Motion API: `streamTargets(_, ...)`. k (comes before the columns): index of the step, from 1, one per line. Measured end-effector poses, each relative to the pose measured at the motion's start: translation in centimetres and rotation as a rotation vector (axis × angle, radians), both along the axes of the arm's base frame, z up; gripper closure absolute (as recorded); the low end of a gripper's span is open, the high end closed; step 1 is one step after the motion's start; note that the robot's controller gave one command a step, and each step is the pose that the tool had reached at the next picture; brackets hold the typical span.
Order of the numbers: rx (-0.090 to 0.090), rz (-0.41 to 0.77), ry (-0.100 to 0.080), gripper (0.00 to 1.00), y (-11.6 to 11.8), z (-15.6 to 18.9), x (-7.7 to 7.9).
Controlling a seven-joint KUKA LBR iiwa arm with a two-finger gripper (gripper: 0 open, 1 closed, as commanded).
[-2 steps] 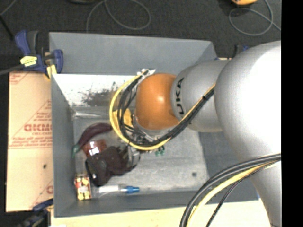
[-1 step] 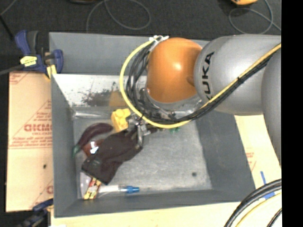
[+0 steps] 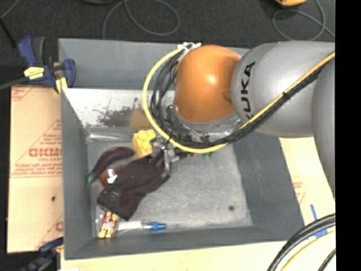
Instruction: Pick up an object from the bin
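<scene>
My gripper (image 3: 167, 161) reaches down under the orange wrist cover, its fingertips at the right edge of a dark maroon cloth (image 3: 131, 180) that lies crumpled in the bin's left half. A yellow block (image 3: 142, 142) sits just left of the fingers, at the cloth's upper edge. Whether the fingers pinch the cloth is hidden by the wrist.
A clear pen-like tube with a blue cap (image 3: 148, 226) lies along the front wall. A small yellow and red packet (image 3: 106, 224) is in the front left corner. The arm covers the back right of the bin.
</scene>
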State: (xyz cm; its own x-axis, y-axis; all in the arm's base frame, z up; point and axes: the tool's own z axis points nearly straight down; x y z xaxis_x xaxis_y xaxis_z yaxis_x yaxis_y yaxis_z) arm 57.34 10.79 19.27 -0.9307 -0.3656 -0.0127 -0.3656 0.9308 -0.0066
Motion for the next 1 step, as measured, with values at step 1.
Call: streamTargets(1,-0.001,0.022,-0.004,1.00,-0.87,9.70,0.32)
